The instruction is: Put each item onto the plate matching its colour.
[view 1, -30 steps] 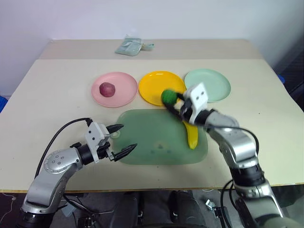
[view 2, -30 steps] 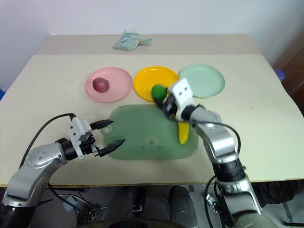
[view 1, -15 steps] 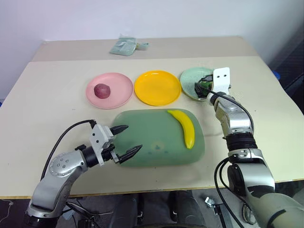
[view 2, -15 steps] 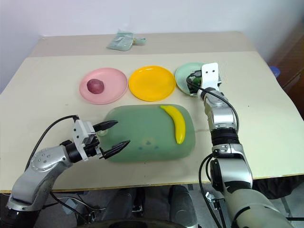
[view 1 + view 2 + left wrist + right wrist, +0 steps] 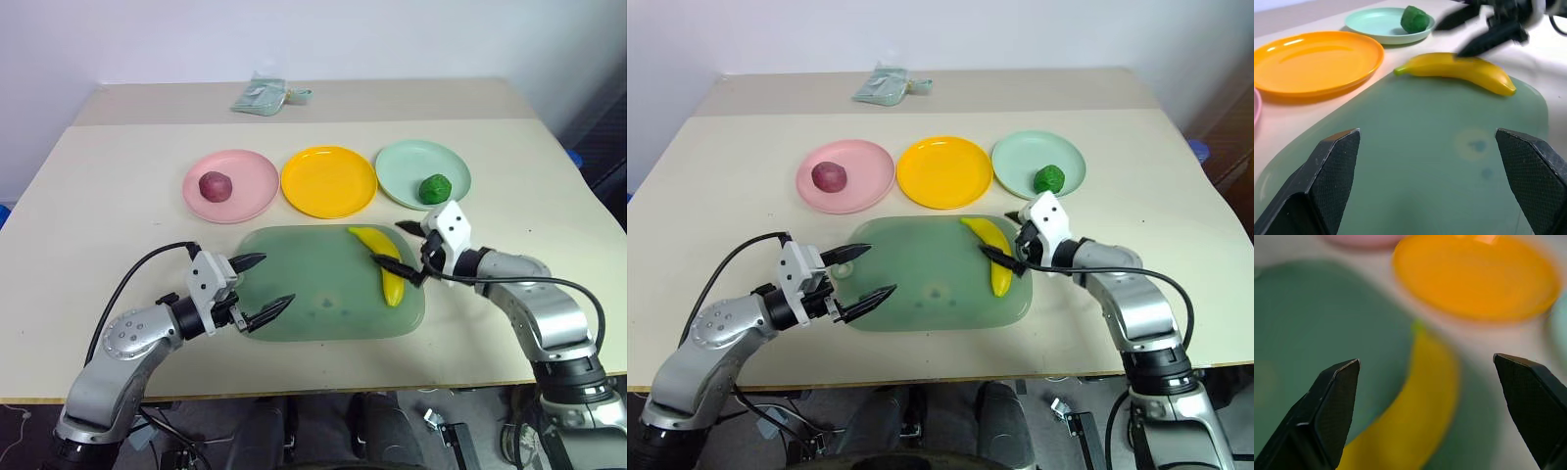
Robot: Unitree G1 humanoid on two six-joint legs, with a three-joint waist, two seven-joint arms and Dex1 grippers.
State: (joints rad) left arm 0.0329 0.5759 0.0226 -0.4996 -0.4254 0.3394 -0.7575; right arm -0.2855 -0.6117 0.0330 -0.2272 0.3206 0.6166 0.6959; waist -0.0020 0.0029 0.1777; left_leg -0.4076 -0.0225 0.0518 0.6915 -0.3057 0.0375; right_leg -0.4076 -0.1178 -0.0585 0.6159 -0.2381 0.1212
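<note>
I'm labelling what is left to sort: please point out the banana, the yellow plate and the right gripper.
banana point(image 5: 388, 268): left eye view, middle of its curved body.
yellow plate point(image 5: 328, 181): left eye view, bare centre of the dish.
right gripper point(image 5: 403, 250): left eye view, midway between its open fingertips.

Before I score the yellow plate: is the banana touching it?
Apart. In the left wrist view the banana lies on the green board, with bare table between its tip and the yellow plate.

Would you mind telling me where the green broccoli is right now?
In the left eye view the green broccoli sits on the mint green plate, the rightmost of the three, beside the yellow plate.
</note>
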